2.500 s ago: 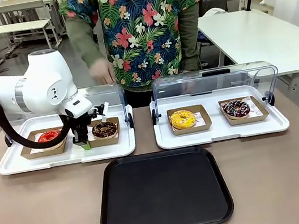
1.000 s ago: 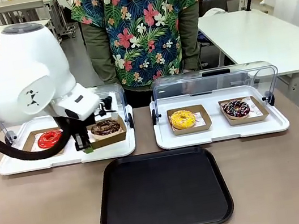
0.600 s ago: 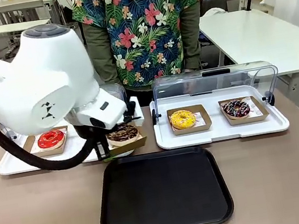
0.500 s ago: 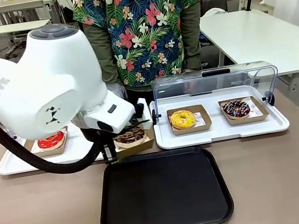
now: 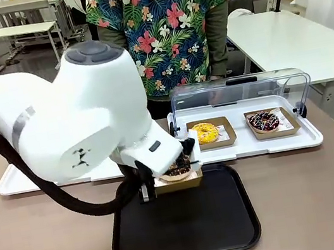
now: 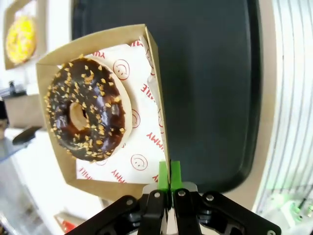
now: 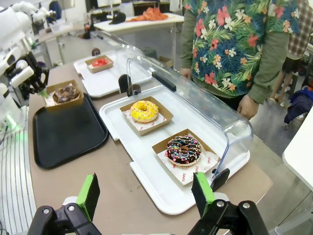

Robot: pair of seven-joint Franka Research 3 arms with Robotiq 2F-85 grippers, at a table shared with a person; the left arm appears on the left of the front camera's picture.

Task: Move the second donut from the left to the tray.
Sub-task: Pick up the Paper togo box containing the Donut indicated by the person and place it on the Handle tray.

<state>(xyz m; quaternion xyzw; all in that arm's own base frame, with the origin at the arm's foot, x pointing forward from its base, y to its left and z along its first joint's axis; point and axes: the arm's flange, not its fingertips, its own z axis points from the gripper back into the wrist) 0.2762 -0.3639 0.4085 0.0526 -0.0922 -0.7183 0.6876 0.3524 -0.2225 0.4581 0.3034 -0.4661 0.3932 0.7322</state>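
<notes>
The donut (image 6: 87,108), chocolate-frosted with light sprinkles, is seen lying in its box (image 6: 146,63), a shallow brown cardboard one lined with white paper; the box is held above the far edge of the black tray (image 5: 190,224), tilted, with the donut over the tray rather than on it; the box's side wall is pinched between the left gripper's (image 6: 169,177) green fingers (image 6: 163,176), which are pressed together on the thin cardboard; in the front view the left arm (image 5: 77,127) is seen reaching over the tray's far-left part, the box (image 5: 177,178) hanging at its tip; beyond the tray, on the desk (image 5: 321,202), a white tray (image 5: 248,148) under a raised clear lid (image 5: 239,93) carries a yellow donut (image 5: 204,133) and a drizzled dark donut (image 5: 264,121); a person (image 5: 167,29) in a floral shirt is seen standing past that; the right gripper's (image 7: 146,193) fingers (image 7: 89,193) are spread wide with nothing between them, well to the side of the tray.
</notes>
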